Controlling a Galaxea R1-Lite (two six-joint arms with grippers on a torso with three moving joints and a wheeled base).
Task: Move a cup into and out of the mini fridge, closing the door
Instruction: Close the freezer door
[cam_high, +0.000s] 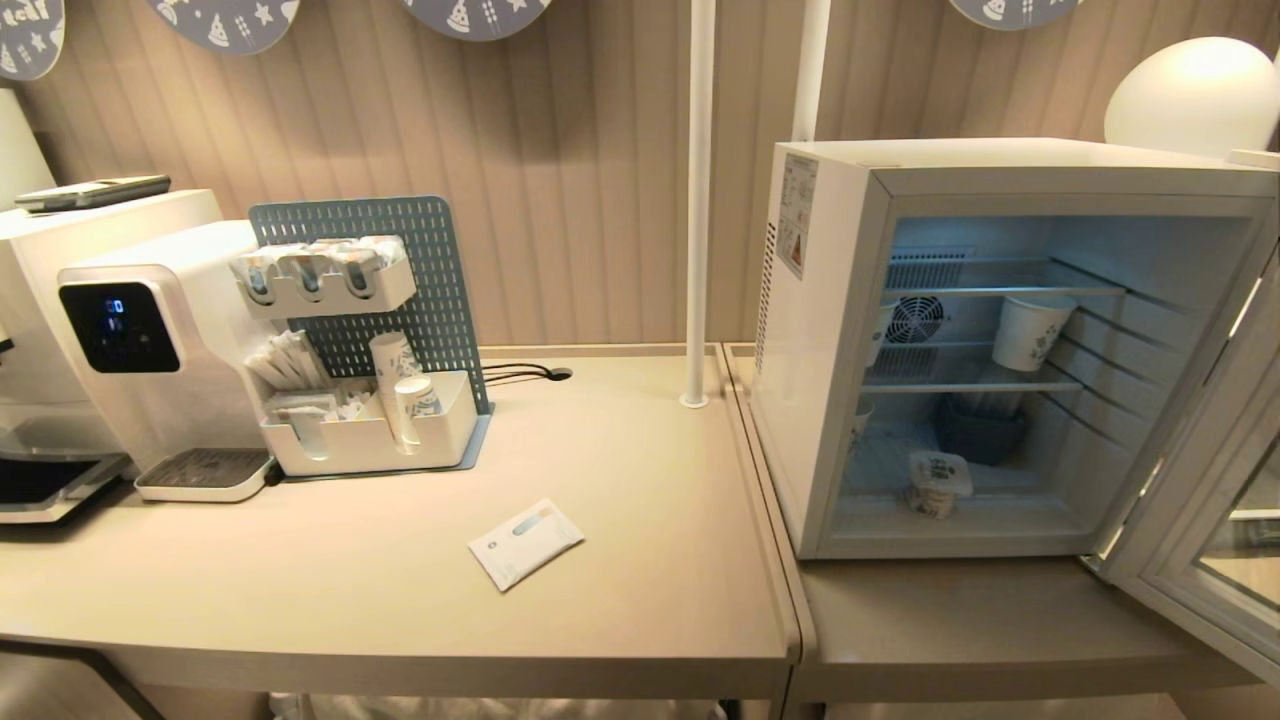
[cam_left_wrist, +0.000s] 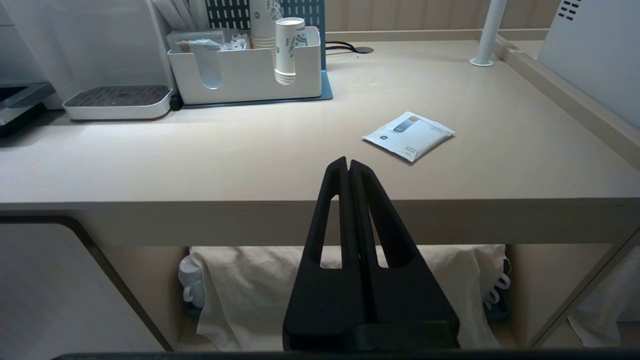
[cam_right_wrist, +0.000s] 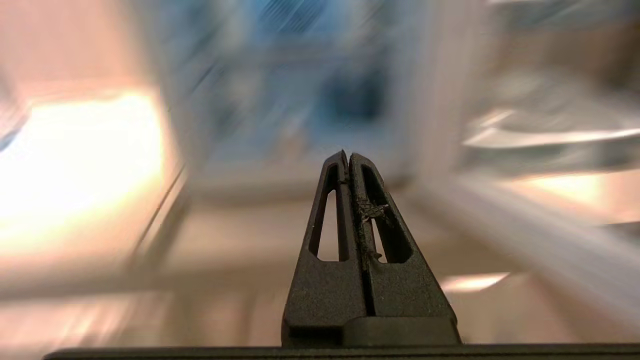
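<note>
Nearest the head camera, a white sachet (cam_high: 526, 543) is seen lying flat on the beige counter (cam_high: 640, 620), to the left of the mini fridge (cam_high: 830, 340) and well apart from it. The mini fridge is found standing on the adjoining counter section, interior lit, with the door (cam_high: 1205, 500) swung fully open at the fridge's right side. The cup (cam_high: 938, 485) is located on the fridge floor, toward the front opening, below the lower wire shelf; whether it sits fully upright cannot be told. A taller paper cup (cam_high: 1030, 332) is noted on the shelf above it, beside the round fan (cam_high: 915, 320) at the back of the fridge. A dark blue container (cam_high: 980, 428) is seen behind the cup on the fridge floor.

Far to the left of the fridge, a white organiser (cam_high: 370, 435) with paper cups and a water dispenser (cam_high: 150, 350) are recorded.

Neither arm appears in the head view. The left gripper (cam_left_wrist: 348, 164) is held in front of the counter, fingers pressed together, nothing grasped. The right gripper (cam_right_wrist: 348, 156) is likewise clenched and empty, pointed toward the fridge; its surroundings are blurred.
</note>
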